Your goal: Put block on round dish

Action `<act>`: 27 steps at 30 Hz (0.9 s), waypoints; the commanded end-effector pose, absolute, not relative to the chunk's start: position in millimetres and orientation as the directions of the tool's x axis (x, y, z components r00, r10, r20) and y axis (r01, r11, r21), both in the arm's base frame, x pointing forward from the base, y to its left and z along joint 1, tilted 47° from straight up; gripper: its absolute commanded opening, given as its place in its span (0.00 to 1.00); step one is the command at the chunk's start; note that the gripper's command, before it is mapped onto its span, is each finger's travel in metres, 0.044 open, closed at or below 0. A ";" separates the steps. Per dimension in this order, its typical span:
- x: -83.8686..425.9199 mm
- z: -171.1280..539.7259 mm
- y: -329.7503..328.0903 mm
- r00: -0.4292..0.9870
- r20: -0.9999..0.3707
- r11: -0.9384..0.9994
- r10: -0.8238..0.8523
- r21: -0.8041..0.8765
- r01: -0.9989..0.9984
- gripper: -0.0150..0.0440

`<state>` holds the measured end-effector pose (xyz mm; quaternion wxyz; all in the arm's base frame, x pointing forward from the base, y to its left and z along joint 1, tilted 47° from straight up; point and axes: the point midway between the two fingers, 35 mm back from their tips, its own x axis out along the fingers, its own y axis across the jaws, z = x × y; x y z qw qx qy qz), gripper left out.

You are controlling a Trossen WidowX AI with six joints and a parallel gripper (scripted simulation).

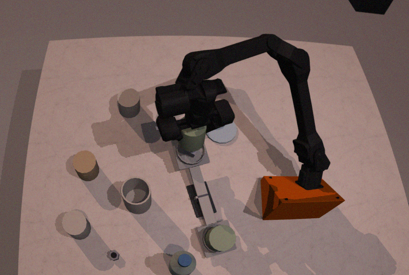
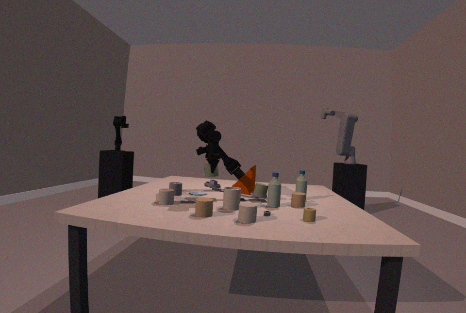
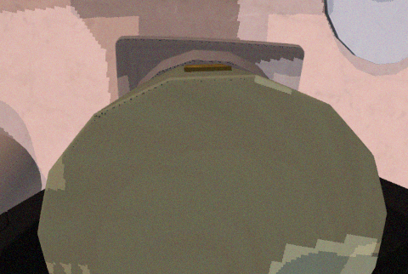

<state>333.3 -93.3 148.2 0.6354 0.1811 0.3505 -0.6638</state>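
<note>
My gripper (image 1: pixel 194 128) (image 2: pixel 213 169) (image 3: pixel 206 178) is shut on a green cup (image 1: pixel 192 140) (image 2: pixel 208 170) (image 3: pixel 204 159), held upright just above the far pan (image 1: pixel 203 163) (image 3: pixel 127 54) of the balance. A thin brown strip (image 3: pixel 208 68) shows at the cup's far edge. A small grey shape (image 2: pixel 211 182) shows on that pan in the exterior view; I cannot tell whether it is the block. The other green cup (image 1: pixel 220 238) (image 2: pixel 260 189) stands on the near pan, which sits lower. The round dish (image 1: pixel 222 134) (image 2: pixel 197 193) (image 3: pixel 374 31) lies beside the far pan, partly hidden by the arm.
A dark grey cylinder (image 1: pixel 150 132) (image 2: pixel 175 189) and a pale one (image 1: pixel 128 102) (image 2: pixel 165 196) stand left of the gripper. A tan cylinder (image 1: pixel 85 163), an open mug (image 1: pixel 137 206) and a bottle (image 1: pixel 182 264) (image 2: pixel 274 192) stand nearer. The orange base (image 1: pixel 297 208) is right of the balance.
</note>
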 end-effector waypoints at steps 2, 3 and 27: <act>334.1 152.6 -88.3 -0.123 -0.688 0.057 -0.715 -0.233 0.971 0.25; 334.2 153.5 -87.3 -0.122 -0.688 0.058 -0.715 -0.233 0.971 0.25; 333.2 167.7 -73.6 -0.116 -0.684 0.077 -0.720 -0.246 0.966 0.25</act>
